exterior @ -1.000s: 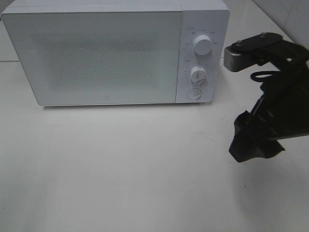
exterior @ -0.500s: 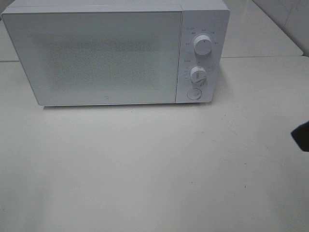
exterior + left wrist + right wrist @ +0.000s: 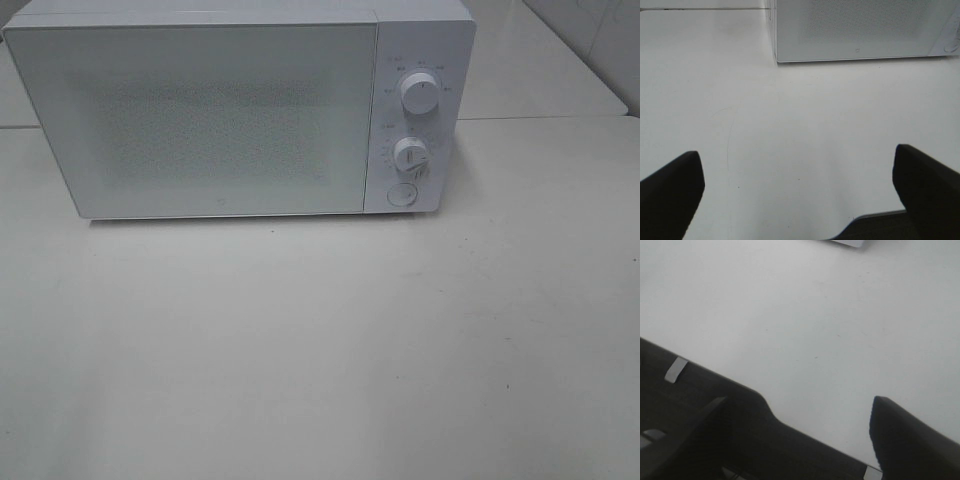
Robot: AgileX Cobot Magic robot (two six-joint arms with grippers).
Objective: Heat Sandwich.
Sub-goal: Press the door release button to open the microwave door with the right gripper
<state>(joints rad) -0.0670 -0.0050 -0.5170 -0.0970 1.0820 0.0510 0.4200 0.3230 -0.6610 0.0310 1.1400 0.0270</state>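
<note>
Microwave (image 3: 215, 115) closed, left gripper (image 3: 795, 152) spread, empty

The high camera is looking steeply down on the microwave (image 3: 240, 110) front and the table (image 3: 320, 350). The left wrist camera is facing low across that table toward the microwave door; the right one is tilting down, closer to the table.

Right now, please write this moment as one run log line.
microwave: door shut | sandwich: not in view | left gripper: open, empty | right gripper: open, empty
</note>
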